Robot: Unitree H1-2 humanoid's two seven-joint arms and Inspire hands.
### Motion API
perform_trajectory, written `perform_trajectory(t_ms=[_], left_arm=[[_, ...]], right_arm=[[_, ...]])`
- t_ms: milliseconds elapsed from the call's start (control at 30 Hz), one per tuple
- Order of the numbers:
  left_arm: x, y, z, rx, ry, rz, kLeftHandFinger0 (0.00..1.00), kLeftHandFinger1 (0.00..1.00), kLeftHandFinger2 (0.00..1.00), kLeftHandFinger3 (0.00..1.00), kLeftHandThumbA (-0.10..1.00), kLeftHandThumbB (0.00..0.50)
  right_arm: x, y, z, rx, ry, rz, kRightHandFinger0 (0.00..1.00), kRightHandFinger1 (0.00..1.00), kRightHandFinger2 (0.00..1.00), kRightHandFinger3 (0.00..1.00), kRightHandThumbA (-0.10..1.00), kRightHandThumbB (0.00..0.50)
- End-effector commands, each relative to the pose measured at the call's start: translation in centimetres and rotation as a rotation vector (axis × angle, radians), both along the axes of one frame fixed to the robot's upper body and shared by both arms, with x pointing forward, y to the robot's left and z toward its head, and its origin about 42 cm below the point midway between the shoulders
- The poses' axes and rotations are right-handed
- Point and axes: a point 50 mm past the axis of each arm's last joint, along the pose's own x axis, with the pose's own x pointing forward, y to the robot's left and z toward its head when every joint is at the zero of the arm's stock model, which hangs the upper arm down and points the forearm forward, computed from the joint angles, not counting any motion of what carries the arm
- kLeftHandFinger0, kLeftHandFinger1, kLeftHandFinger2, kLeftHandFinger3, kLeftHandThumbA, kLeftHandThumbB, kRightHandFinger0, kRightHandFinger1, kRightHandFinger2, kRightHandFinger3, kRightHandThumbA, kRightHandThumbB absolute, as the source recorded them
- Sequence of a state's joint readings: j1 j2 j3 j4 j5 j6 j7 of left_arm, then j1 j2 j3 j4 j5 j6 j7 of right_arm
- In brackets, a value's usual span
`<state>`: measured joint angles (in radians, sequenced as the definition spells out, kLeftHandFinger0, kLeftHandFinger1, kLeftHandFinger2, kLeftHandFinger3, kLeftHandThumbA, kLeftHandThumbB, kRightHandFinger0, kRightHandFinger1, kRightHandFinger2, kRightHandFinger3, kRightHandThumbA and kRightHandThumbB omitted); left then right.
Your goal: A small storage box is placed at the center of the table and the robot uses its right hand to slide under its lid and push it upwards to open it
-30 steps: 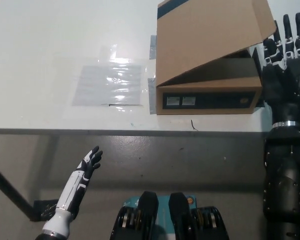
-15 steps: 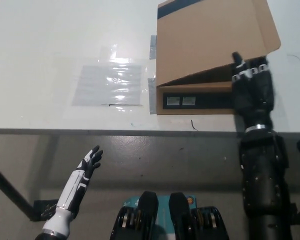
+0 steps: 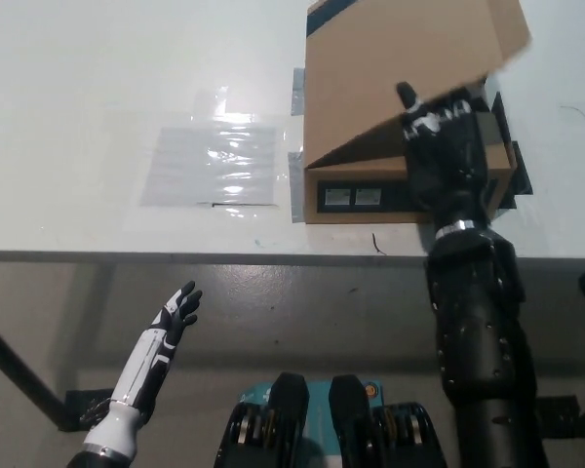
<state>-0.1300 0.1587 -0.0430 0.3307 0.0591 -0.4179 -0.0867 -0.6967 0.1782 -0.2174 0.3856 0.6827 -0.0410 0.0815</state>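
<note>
Black right robot hand [image 3: 447, 146] has slid further under the lid [image 3: 400, 73].

The raised lid [image 3: 400, 68] overhangs the right hand [image 3: 447, 156]; tabletop [image 3: 97, 97] leftward lies open.

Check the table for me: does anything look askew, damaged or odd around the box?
Nothing damaged or spilled. The storage box sits square on the table, lid propped partway up by the right robot hand beneath its front edge. A flat clear plastic sheet lies left of it. The left robot hand idles below the table edge.
</note>
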Motion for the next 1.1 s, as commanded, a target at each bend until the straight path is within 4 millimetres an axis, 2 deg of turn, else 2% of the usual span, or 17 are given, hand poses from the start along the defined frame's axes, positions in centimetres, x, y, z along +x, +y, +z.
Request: perform_trajectory(t_ms=[0, 267, 433, 467, 567, 700, 800, 833, 900, 967, 1067], left_arm=[[0.8, 0.3, 1.4, 0.005, -0.061, -0.012, 1.00, 1.00, 1.00, 1.00, 1.00, 0.500], [0.8, 0.2, 1.7, 0.002, -0.068, -0.018, 1.00, 1.00, 1.00, 1.00, 1.00, 0.500], [1.0, 0.2, 1.9, 0.008, -0.073, -0.023, 1.00, 1.00, 1.00, 1.00, 1.00, 0.500], [1.0, 0.2, 1.9, 0.009, -0.073, -0.022, 1.00, 1.00, 1.00, 1.00, 1.00, 0.500], [1.1, 0.1, 2.2, 0.016, -0.075, -0.031, 1.00, 1.00, 1.00, 1.00, 1.00, 0.500], [1.3, 0.1, 2.5, 0.030, -0.084, -0.026, 1.00, 1.00, 1.00, 1.00, 1.00, 0.500], [1.5, 0.0, 2.7, 0.019, -0.090, -0.040, 1.00, 1.00, 1.00, 1.00, 1.00, 0.500], [1.7, 0.0, 2.8, 0.019, -0.095, -0.041, 1.00, 1.00, 1.00, 1.00, 1.00, 0.500], [2.0, -0.1, 2.9, 0.023, -0.104, -0.046, 1.00, 1.00, 1.00, 1.00, 1.00, 0.500], [2.1, -0.2, 2.9, 0.027, -0.102, -0.042, 1.00, 1.00, 1.00, 1.00, 1.00, 0.500], [2.1, -0.1, 3.1, 0.027, -0.094, -0.044, 1.00, 1.00, 1.00, 1.00, 1.00, 0.500]], right_arm=[[0.0, 3.1, 5.2, -0.072, -0.141, 0.021, 1.00, 1.00, 1.00, 1.00, 1.00, 0.315], [0.1, 6.6, 5.1, -0.199, -0.148, 0.069, 1.00, 1.00, 1.00, 1.00, 1.00, 0.304], [0.2, 9.8, 5.4, -0.359, -0.190, 0.121, 1.00, 1.00, 1.00, 1.00, 1.00, 0.296], [0.2, 10.2, 5.4, -0.382, -0.196, 0.131, 1.00, 1.00, 1.00, 1.00, 1.00, 0.308], [0.3, 11.9, 4.7, -0.444, -0.208, 0.153, 1.00, 1.00, 1.00, 1.00, 1.00, 0.287], [0.6, 13.0, 4.0, -0.490, -0.189, 0.168, 1.00, 1.00, 1.00, 1.00, 1.00, 0.297], [1.0, 13.9, 3.3, -0.507, -0.156, 0.193, 1.00, 1.00, 1.00, 1.00, 1.00, 0.283], [1.2, 14.0, 3.2, -0.524, -0.153, 0.199, 1.00, 1.00, 1.00, 1.00, 1.00, 0.289], [1.6, 14.4, 2.5, -0.580, -0.144, 0.200, 1.00, 1.00, 1.00, 1.00, 1.00, 0.334], [1.8, 14.7, 1.8, -0.604, -0.133, 0.198, 1.00, 1.00, 1.00, 1.00, 1.00, 0.351], [2.0, 15.1, 0.5, -0.639, -0.103, 0.212, 1.00, 1.00, 1.00, 1.00, 1.00, 0.337]])
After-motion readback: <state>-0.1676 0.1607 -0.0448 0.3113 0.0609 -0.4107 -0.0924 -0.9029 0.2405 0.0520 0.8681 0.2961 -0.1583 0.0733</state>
